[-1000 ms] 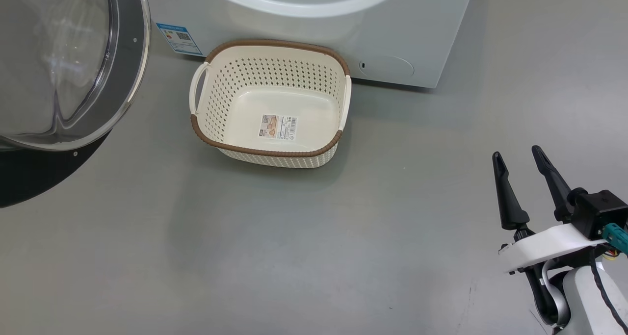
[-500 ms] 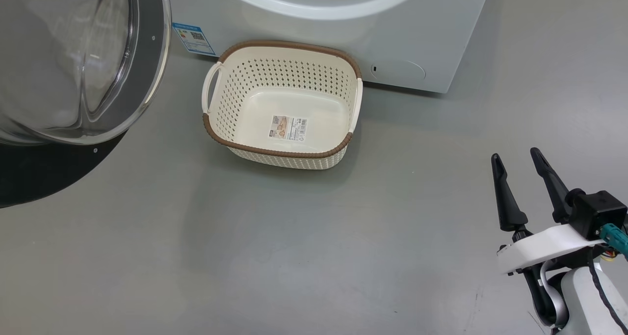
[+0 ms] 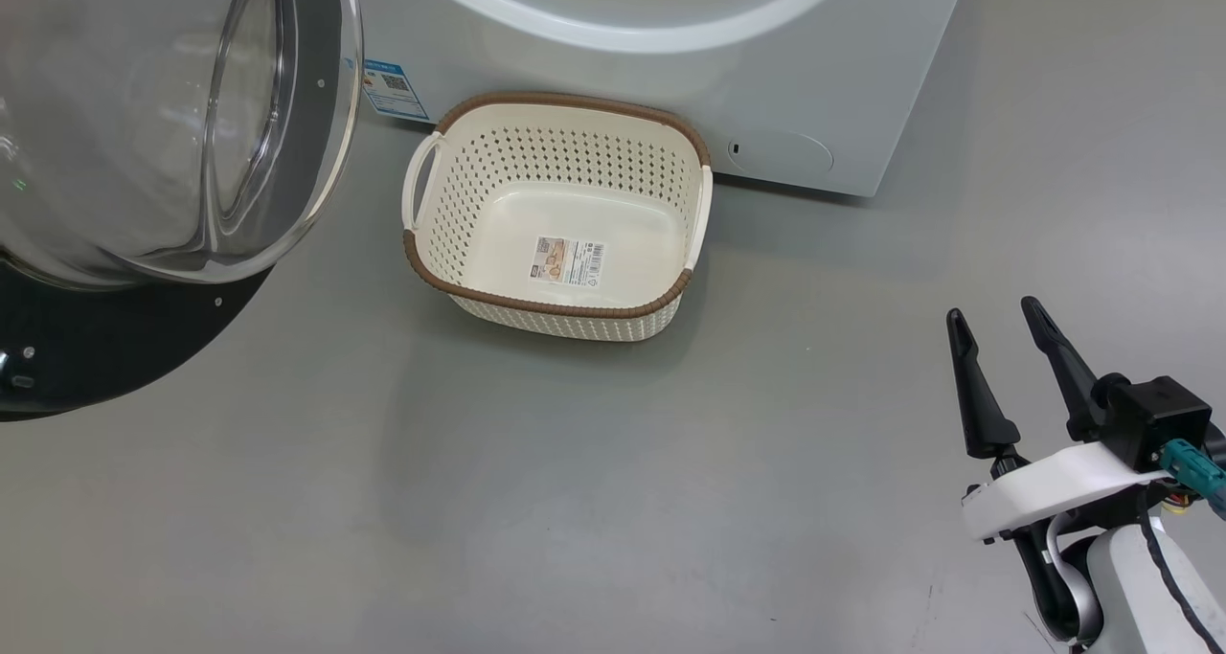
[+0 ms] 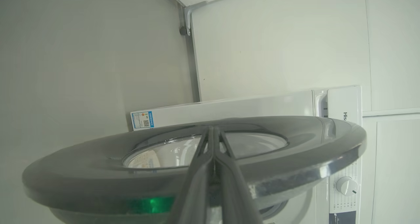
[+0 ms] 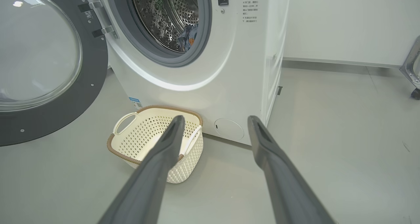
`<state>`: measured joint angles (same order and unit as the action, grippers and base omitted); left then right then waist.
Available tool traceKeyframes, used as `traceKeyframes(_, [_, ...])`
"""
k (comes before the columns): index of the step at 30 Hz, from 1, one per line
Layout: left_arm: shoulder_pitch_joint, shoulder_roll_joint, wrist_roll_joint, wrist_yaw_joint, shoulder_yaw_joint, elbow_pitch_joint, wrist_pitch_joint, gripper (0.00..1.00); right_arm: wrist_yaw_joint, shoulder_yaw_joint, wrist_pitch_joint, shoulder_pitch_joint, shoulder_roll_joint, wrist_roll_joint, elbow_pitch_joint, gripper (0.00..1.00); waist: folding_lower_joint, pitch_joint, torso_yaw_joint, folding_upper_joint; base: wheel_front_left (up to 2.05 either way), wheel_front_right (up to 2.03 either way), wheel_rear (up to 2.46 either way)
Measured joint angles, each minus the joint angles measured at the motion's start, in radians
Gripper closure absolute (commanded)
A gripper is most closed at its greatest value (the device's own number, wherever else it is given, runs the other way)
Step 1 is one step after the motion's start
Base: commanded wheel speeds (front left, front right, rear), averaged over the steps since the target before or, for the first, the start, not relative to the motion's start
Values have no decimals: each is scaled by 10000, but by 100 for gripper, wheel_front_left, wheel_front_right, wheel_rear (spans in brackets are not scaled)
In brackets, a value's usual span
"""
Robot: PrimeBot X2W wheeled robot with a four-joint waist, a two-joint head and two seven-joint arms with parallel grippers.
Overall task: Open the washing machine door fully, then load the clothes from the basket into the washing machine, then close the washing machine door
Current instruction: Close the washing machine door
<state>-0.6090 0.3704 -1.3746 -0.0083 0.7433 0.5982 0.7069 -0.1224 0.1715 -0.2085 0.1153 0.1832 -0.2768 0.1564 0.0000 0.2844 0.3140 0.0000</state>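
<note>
The washing machine door stands open at the left, its black rim and glass bowl facing me. My left gripper is shut, its fingers lying against the door's dark outer face. The cream basket sits on the floor in front of the white washing machine, with nothing in it but a label sticker. Light blue clothes lie inside the steel drum. My right gripper hangs open at the lower right, well away from the basket, with nothing between its fingers.
Bare grey floor stretches in front of the basket and to the right of the machine. A wheeled metal frame stands at the far right by the white wall. The machine's control knob is on its front panel.
The head camera has shifted, sliding the whole picture right and down. The door's rim has come closer to the basket, swinging toward the machine. My right gripper stays open and keeps its place.
</note>
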Motion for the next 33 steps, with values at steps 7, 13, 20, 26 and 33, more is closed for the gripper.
traceKeyframes(7, [174,-38,-715,-209,-23,-376,1172,100,0,-2,-2,-2,-15,-92,77,0,0,-75,-31,0,0,0,0])
traceKeyframes(13, [313,-182,-1152,-261,-316,-660,2178,100,0,-4,-15,-2,-48,-213,127,0,0,-105,-20,0,0,0,0])
traceKeyframes(20, [792,-345,-1319,-163,-819,-966,3331,100,0,-2,-88,-2,-128,-236,190,0,0,-181,-11,0,0,0,0])
traceKeyframes(26, [1146,-380,-1365,-180,-1018,-1319,3940,100,0,-6,-90,-2,-198,-245,203,0,0,-206,-16,0,0,0,0])
traceKeyframes(33, [1216,-920,-1881,-460,-1160,-1958,4508,100,0,-8,-102,-2,-244,-299,272,0,0,-197,-20,0,0,0,0])
